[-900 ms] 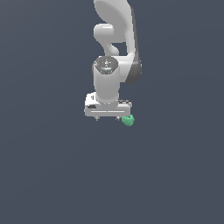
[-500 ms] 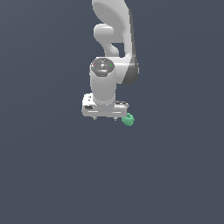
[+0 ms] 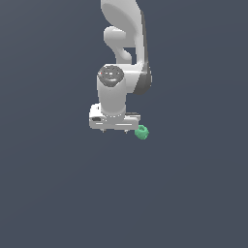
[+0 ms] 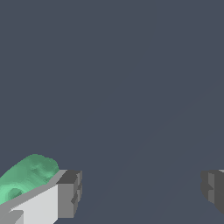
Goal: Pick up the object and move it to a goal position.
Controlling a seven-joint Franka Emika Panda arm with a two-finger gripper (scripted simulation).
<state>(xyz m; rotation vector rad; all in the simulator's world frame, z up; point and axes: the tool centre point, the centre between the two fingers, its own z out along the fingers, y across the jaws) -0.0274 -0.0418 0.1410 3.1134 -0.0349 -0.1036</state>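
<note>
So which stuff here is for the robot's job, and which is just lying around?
For the job:
- green lump, the thing to pick up; it sits just outside one finger, not between them
- pincer, open with nothing in it

Just lying around:
- nothing else shows, only the plain dark floor

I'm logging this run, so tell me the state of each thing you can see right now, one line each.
End effector: open, fingers wide apart, nothing between them.
Green lump: not grasped, lying outside one finger, beside the end effector on the exterior view's right.
Robot arm: reaching down, wrist pointing at the floor.
</note>
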